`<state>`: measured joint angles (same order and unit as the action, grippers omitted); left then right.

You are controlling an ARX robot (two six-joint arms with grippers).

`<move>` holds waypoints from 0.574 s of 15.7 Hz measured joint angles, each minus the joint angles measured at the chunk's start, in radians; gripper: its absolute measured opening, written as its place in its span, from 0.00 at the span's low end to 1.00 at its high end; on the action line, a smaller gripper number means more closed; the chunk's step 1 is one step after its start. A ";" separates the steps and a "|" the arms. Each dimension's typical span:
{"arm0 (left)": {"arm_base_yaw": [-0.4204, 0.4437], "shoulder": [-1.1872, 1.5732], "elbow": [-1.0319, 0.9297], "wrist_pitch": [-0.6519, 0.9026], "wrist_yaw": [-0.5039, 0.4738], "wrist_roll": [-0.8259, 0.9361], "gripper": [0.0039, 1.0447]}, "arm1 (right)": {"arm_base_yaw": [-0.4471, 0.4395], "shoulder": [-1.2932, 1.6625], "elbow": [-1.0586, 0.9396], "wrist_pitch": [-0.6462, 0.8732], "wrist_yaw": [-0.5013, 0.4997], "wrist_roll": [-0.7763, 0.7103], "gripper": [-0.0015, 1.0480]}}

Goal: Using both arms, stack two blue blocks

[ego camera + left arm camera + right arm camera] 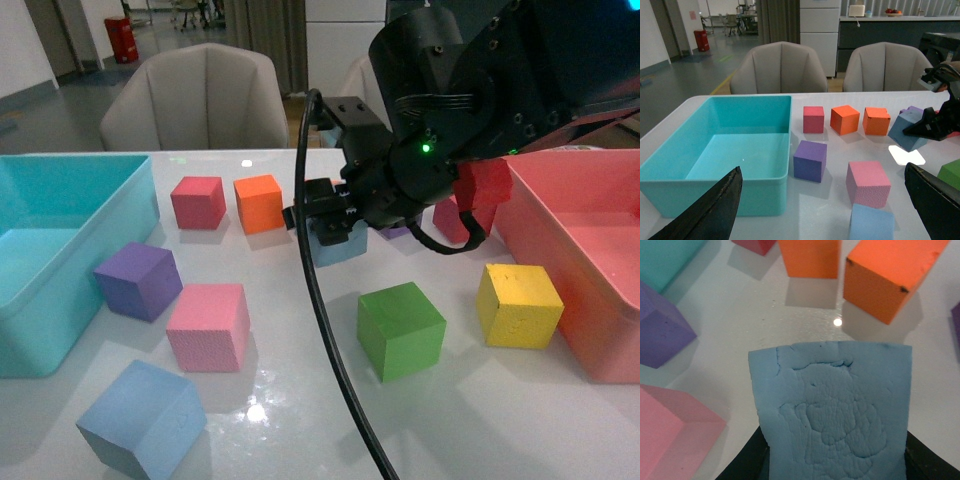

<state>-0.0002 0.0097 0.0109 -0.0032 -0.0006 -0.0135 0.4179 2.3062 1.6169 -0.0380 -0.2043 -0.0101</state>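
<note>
My right gripper (330, 225) is shut on a dented sky-blue block (345, 246) and holds it tilted just above the table's middle back. In the right wrist view the block (832, 410) fills the frame between the black fingers. It also shows in the left wrist view (907, 130), with the right gripper (935, 125) on it. The second blue block (140, 420) lies at the front left, below the pink cube; it also shows in the left wrist view (871, 224). My left gripper (822, 210) is open and empty, high above the table, its fingers (705, 210) wide apart. It is out of the front view.
A teal bin (60, 200) stands at left and a pink bin (590, 230) at right. Purple (140, 280), pink (208, 325), green (400, 330), yellow (518, 305), red (198, 202) and orange (259, 203) cubes lie around. A black cable (320, 320) hangs across the middle.
</note>
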 joint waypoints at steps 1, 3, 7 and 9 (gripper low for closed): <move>0.000 0.000 0.000 0.000 0.000 0.000 0.94 | 0.007 0.017 0.020 -0.008 -0.006 -0.003 0.42; 0.000 0.000 0.000 0.000 0.000 0.000 0.94 | 0.023 0.058 0.074 -0.040 -0.019 -0.007 0.42; 0.000 0.000 0.000 0.000 0.000 0.000 0.94 | 0.034 0.113 0.129 -0.087 -0.023 -0.007 0.42; 0.000 0.000 0.000 0.000 0.000 0.000 0.94 | 0.032 0.141 0.152 -0.103 -0.006 -0.007 0.42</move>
<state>-0.0002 0.0097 0.0109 -0.0032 -0.0006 -0.0135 0.4503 2.4474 1.7687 -0.1413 -0.2100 -0.0170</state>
